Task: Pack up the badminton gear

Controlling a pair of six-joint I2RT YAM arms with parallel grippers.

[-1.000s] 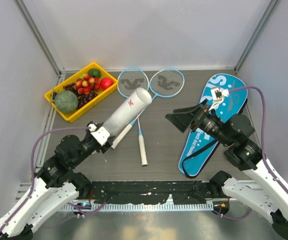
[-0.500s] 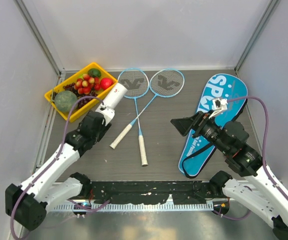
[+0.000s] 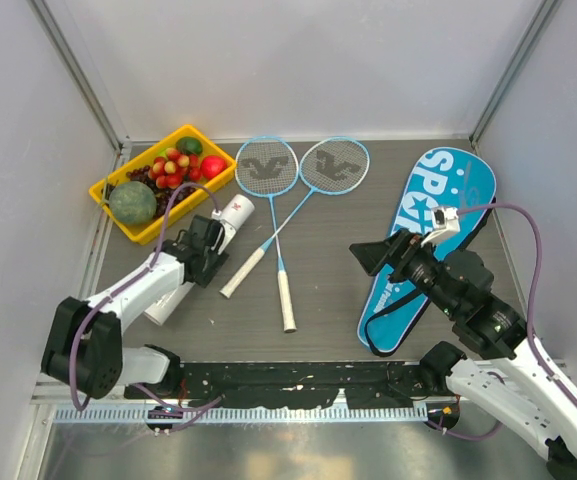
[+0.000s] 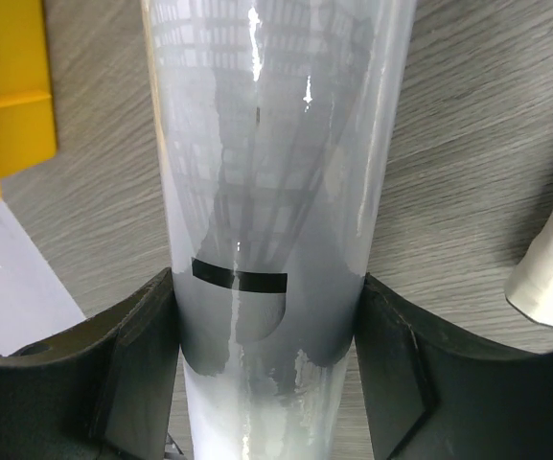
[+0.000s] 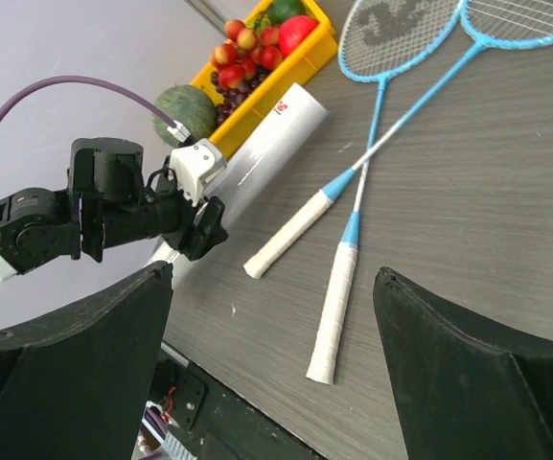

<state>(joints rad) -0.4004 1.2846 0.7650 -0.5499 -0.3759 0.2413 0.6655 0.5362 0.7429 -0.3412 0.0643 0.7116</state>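
The long white tube lies on the table beside the tray, and my left gripper is shut on its middle. In the left wrist view both jaws press the tube at the left gripper. Two light-blue rackets lie crossed, their white handles pointing toward me. The blue racket bag lies at the right. My right gripper hangs open by the bag's left edge, holding nothing. From the right wrist, the right gripper looks down on the handles and the tube.
A yellow tray at the back left holds a green melon, a red apple and small fruit. Grey walls close in the table on three sides. The bag's black strap loops toward the near edge.
My left arm has swung the tube left and down from a raised tilt until it lies on the table by the tray. The right gripper drifted slightly right and nearer.
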